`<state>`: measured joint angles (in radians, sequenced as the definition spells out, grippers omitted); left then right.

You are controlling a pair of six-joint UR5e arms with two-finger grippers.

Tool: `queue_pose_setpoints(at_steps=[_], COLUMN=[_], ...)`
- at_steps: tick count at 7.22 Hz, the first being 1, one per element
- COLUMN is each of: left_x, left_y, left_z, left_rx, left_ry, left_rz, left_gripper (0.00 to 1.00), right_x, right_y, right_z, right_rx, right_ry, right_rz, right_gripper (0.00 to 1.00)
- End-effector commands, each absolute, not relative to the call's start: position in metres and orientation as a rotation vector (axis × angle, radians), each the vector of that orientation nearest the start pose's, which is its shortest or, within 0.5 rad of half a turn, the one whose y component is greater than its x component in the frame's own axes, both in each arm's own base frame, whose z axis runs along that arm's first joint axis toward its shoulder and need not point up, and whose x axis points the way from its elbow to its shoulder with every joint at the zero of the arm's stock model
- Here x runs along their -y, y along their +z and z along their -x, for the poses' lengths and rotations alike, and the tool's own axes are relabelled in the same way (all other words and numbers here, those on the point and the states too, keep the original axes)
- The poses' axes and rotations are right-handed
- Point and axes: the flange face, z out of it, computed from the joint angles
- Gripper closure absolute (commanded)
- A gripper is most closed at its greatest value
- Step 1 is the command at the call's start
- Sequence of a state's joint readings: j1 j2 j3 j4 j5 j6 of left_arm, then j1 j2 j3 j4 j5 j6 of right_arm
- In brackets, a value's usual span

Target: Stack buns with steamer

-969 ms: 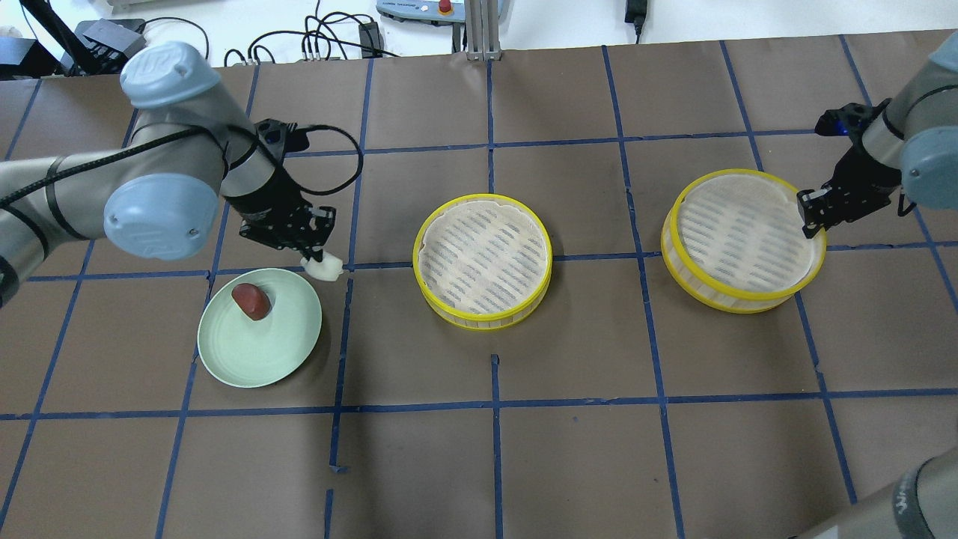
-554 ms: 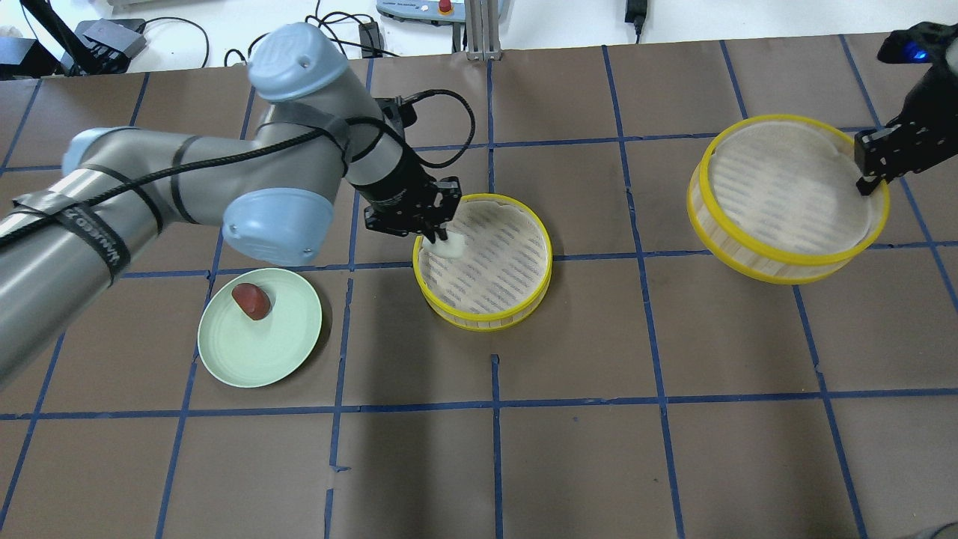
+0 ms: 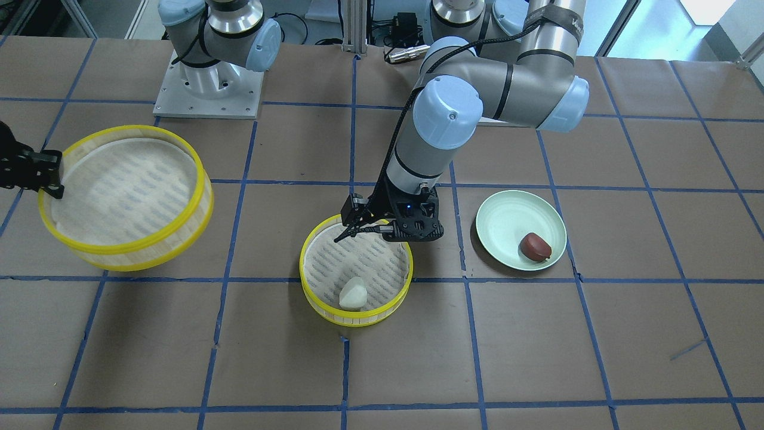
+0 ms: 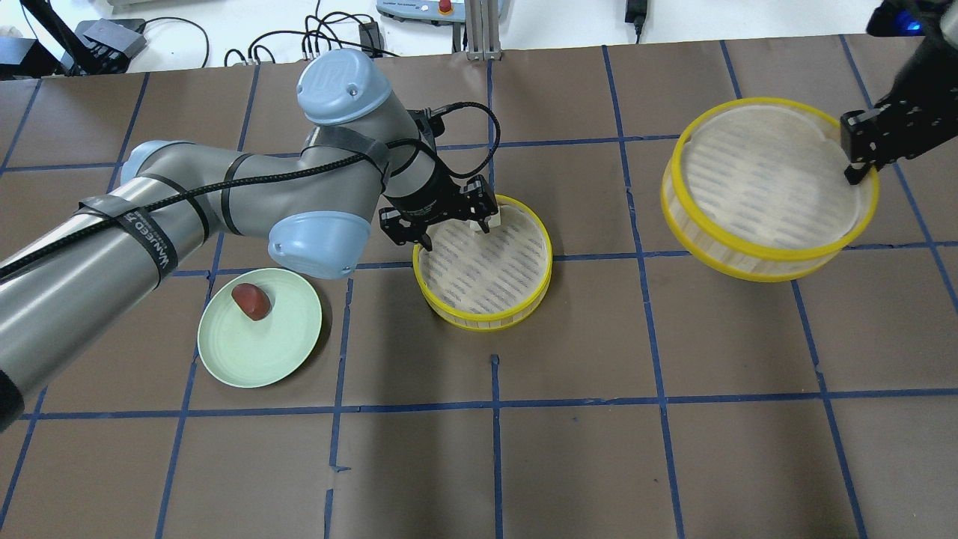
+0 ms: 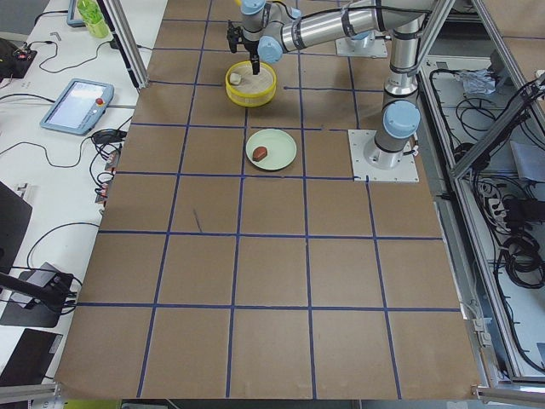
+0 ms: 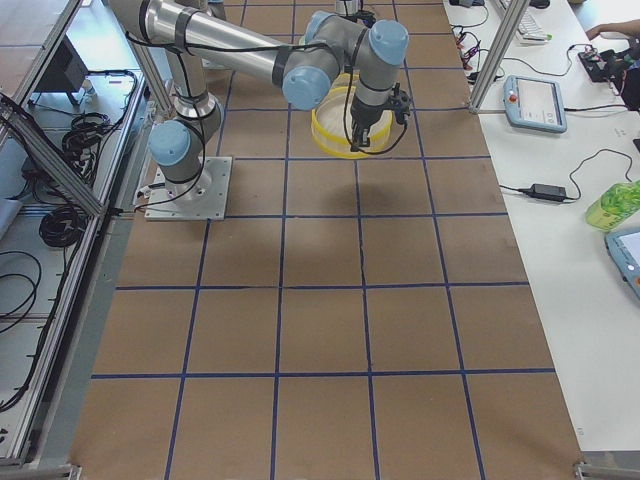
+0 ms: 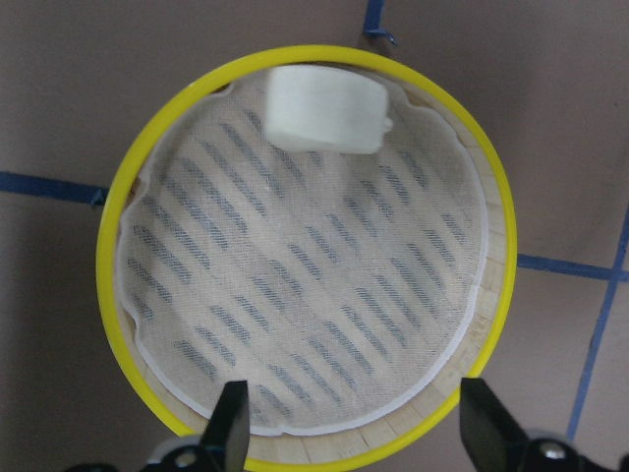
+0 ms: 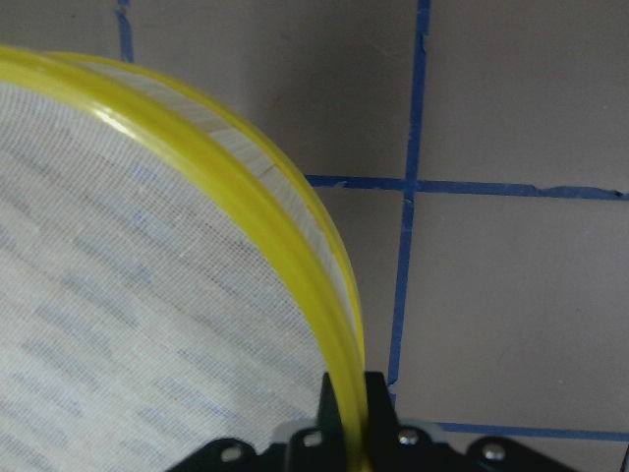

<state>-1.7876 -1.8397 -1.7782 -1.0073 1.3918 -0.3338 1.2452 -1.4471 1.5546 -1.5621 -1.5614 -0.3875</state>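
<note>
The white bun point(image 3: 352, 294) lies loose on the mesh floor of the middle steamer tier point(image 4: 486, 314), near its far rim; the left wrist view shows it too point(image 7: 324, 108). My left gripper point(image 4: 453, 228) is open and empty just above that tier's left side, fingers point(image 7: 231, 433) apart. The dark reddish-brown bun point(image 4: 251, 301) sits on the pale-green plate point(image 4: 258, 359). My right gripper point(image 4: 853, 161) is shut on the rim of the second steamer tier point(image 4: 763, 187), held tilted above the table; the rim runs between the jaws in the right wrist view point(image 8: 295, 256).
The table is brown paper with a blue tape grid. The plate point(image 3: 507, 221) lies to the robot's left of the middle tier. Cables and a control box lie beyond the table's far edge point(image 4: 419, 11). The arm bases point(image 3: 209, 83) stand at the robot side.
My left gripper carried the white bun from beside the plate to the middle tier, let it go and is now open. My right gripper lifted the second tier off the table.
</note>
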Motion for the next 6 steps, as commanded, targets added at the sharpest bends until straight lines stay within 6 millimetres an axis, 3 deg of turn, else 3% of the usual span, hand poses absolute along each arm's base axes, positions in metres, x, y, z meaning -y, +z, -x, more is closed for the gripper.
queue_pose_setpoints(at_steps=[1, 2, 3, 4, 5, 6], left_x=[0.532, 0.508, 0.491, 0.486, 0.487, 0.489], left_y=[0.282, 0.268, 0.25, 0.236, 0.225, 0.216], left_z=[0.144, 0.066, -0.009, -0.04, -0.041, -0.041], left_rx=[-3.2, -3.201, -3.225, -3.24, -3.25, -3.26], left_ry=[-0.019, 0.03, 0.077, 0.115, 0.148, 0.172], left_rz=[-0.117, -0.238, -0.251, -0.216, -0.212, -0.206], left_gripper=[0.0, 0.0, 0.0, 0.01, 0.02, 0.05], right_x=[0.564, 0.572, 0.573, 0.568, 0.565, 0.564], right_y=[0.398, 0.383, 0.368, 0.348, 0.332, 0.318], right_z=[-0.056, -0.109, -0.164, -0.214, -0.248, -0.263], right_rx=[-3.096, -3.113, -3.121, -3.124, -3.124, -3.088], right_ry=[0.146, 0.103, 0.064, 0.076, 0.075, 0.111], right_rz=[0.112, 0.064, 0.017, 0.011, 0.047, 0.061], right_gripper=[0.95, 0.95, 0.95, 0.95, 0.95, 0.95])
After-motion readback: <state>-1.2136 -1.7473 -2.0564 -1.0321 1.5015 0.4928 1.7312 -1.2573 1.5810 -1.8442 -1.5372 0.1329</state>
